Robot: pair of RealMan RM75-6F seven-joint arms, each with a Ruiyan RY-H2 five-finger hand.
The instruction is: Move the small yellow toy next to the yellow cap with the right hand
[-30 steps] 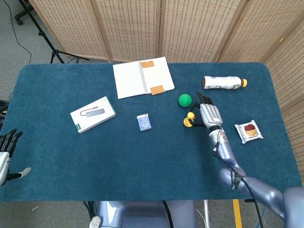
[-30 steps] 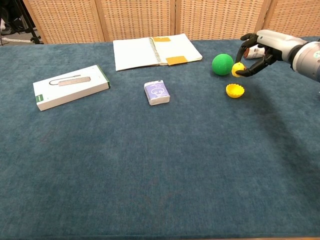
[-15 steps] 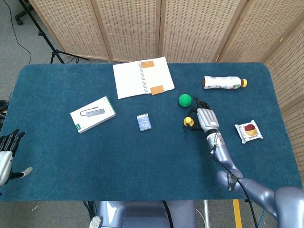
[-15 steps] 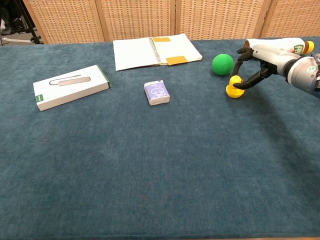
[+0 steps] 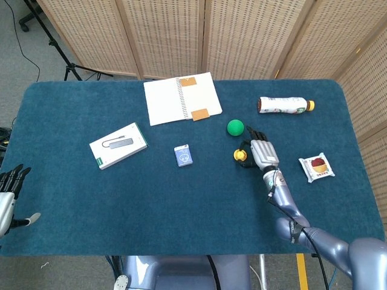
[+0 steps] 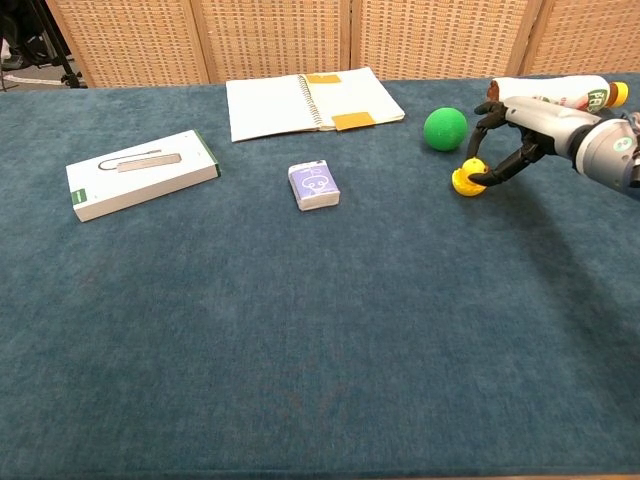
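Observation:
The small yellow toy [image 6: 474,168] is pinched between the fingertips of my right hand [image 6: 512,138], low over the table. It touches or overlaps the yellow cap [image 6: 461,184], which lies on the cloth just below and left of it. In the head view the toy and the cap [image 5: 239,156] merge into one yellow patch at the left edge of the right hand [image 5: 262,153]. My left hand [image 5: 7,194] is held above the table near its left edge with fingers spread and nothing in it.
A green ball [image 6: 445,128] lies just behind the cap, and a bottle [image 6: 556,91] lies behind the right hand. A snack packet [image 5: 317,167] is to the right. An open notebook [image 6: 310,100], a small blue pack [image 6: 314,184] and a white box [image 6: 140,172] lie further left.
The right hand has come down and slightly toward me with the toy, from beside the green ball to the cap. The left hand has stayed still.

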